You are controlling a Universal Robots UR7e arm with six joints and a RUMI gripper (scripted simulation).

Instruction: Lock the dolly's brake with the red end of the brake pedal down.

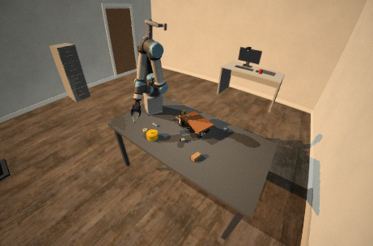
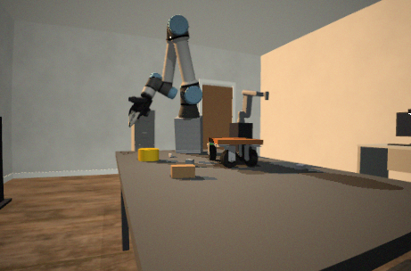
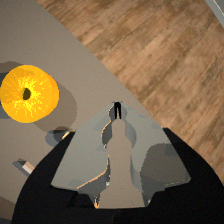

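From above, my claw (image 1: 134,116) hangs clenched on nothing over the table (image 1: 232,178) corner, the dolly (image 1: 196,123) well off to its side. From the exterior view, it hovers above the yellow roll (image 2: 148,154). At my wrist, fingertips meet, roll alongside.

Arm (image 2: 181,53) folded at the elbow, wrist angled downward; gripper (image 2: 132,119) with jaws fully closed on nothing, suspended in air.

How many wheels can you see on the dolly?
3: under the dolly, one at its left end, two nearer the middle and right. A fourth is probably hidden.
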